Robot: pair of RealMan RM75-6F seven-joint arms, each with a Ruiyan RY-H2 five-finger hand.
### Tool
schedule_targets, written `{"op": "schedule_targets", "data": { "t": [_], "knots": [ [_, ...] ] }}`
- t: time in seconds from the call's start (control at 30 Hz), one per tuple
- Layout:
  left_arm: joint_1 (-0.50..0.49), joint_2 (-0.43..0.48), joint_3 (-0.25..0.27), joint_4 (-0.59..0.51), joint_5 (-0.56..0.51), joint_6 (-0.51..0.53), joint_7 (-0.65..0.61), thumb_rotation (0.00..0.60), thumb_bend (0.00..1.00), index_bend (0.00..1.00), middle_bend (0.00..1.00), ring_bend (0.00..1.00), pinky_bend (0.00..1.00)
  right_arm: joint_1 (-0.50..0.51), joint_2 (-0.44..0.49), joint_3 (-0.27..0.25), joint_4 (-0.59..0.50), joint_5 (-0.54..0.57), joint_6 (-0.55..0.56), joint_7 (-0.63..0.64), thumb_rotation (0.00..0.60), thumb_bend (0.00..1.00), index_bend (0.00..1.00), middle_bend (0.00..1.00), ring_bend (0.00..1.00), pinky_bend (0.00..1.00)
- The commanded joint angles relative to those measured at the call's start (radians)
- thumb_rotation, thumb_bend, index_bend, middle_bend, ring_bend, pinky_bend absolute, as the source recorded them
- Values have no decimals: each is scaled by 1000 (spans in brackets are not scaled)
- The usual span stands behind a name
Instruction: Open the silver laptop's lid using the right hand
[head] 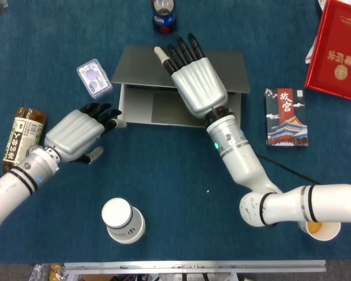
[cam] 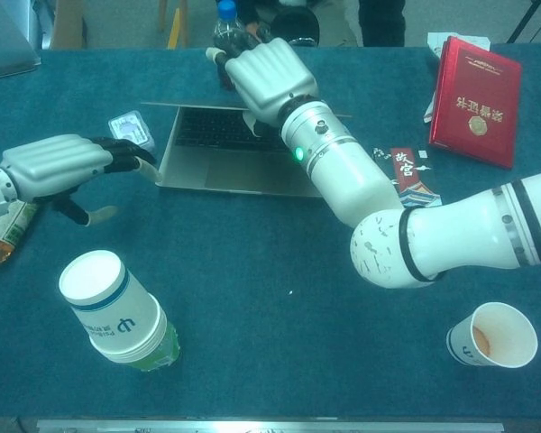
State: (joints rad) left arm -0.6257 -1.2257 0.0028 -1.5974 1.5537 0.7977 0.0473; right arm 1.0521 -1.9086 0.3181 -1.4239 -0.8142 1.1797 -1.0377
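The silver laptop [head: 138,109] lies at the table's middle with its lid [head: 228,70] partly raised; the chest view shows the keyboard [cam: 207,131] under it. My right hand [head: 194,82] lies over the lid's front edge, with its fingers stretched out flat across the lid's top. In the chest view the same right hand [cam: 266,79] covers the lid's edge. I cannot tell whether its thumb is hooked under the lid. My left hand [head: 79,133] reaches the laptop's front left corner, and its fingertips [head: 108,117] touch or nearly touch the base. It holds nothing.
A dark bottle [head: 163,14] stands behind the laptop. A small clear case [head: 95,79] and a tea bottle [head: 22,132] lie to the left. A paper cup [head: 123,220] stands in front. A picture booklet [head: 286,117], a red book [head: 338,47] and a cup [cam: 492,335] lie to the right.
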Motion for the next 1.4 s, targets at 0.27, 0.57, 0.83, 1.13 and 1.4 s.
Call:
{"op": "schedule_targets", "data": {
  "t": [0.27,0.57,0.83,1.13,1.4],
  "knots": [
    [-53,-76,-24,52,-112,-73,68,598,417,174,93,54,56,9,-7,-3,11,0,-3,3,600,398,87,135,0,48],
    [-73,-131,-14,103,-176,-107,98,599,417,174,93,54,56,15,-7,0,8,0,-2,6,600,398,87,135,0,48],
    [-79,-145,-1,120,-206,-113,115,597,417,174,93,54,56,20,-3,4,1,1,0,5,600,398,87,135,0,49],
    [-88,-151,8,121,-221,-113,124,598,417,174,93,54,56,22,9,11,5,5,9,0,600,398,87,135,0,48],
    [-95,-154,14,121,-235,-114,134,593,417,174,93,54,56,21,25,13,20,11,8,4,600,398,87,135,0,48]
  ]
}}
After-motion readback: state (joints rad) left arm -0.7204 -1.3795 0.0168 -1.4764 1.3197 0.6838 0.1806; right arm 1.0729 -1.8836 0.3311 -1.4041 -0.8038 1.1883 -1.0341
